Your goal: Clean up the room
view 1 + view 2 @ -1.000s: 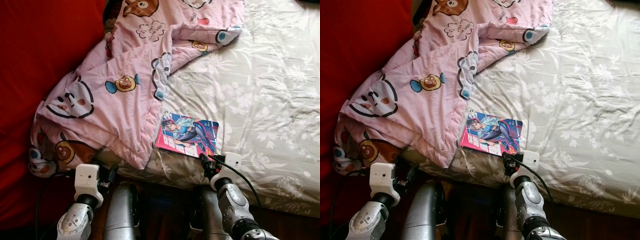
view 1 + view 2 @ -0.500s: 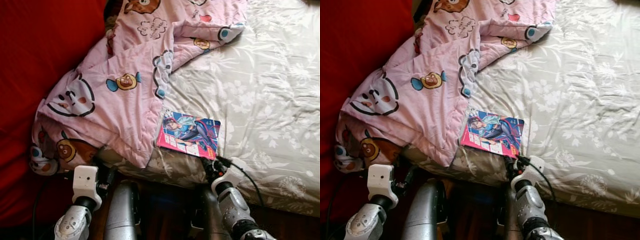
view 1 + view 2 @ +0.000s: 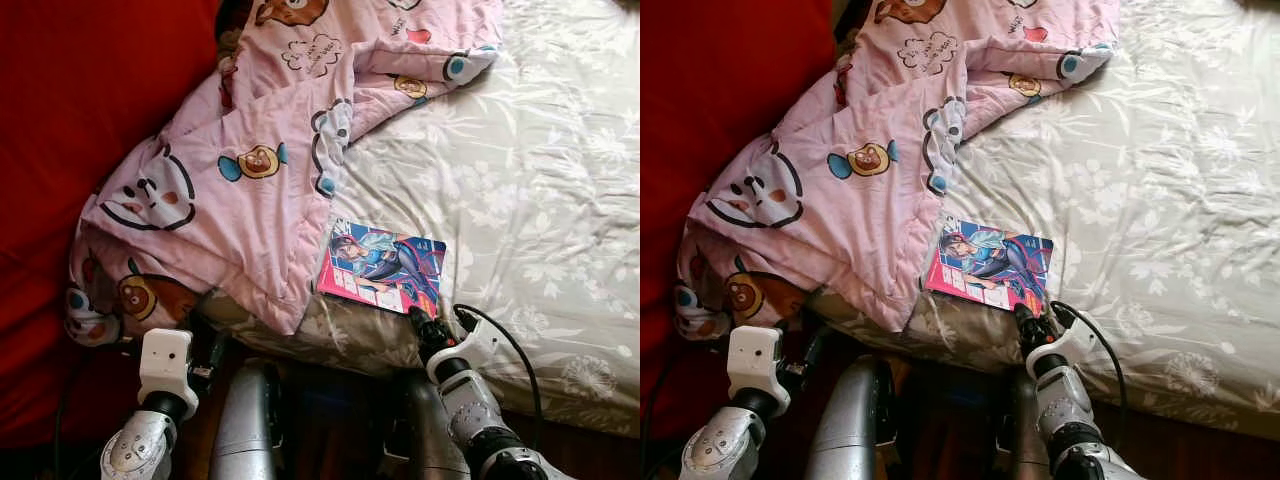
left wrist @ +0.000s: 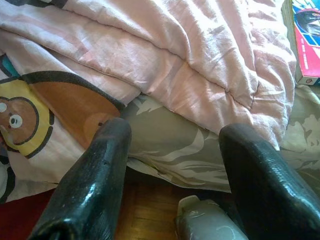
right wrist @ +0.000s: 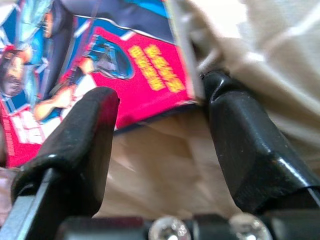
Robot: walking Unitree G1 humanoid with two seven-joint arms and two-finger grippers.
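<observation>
I am going for the book (image 3: pixel 383 267) on the bed (image 3: pixel 540 180). It lies just in front of my right gripper (image 5: pixel 160 120), whose fingers are wide apart with nothing in them. Next I should push forward so one finger slides under the book's corner, then squeeze. My left gripper (image 4: pixel 175 185) is wide too, below the blanket (image 3: pixel 230 170).

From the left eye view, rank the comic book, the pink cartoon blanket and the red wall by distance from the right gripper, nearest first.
1. comic book, just ahead of the right gripper, on the bed's near edge.
2. pink cartoon blanket, to the book's left.
3. red wall, far left.
</observation>
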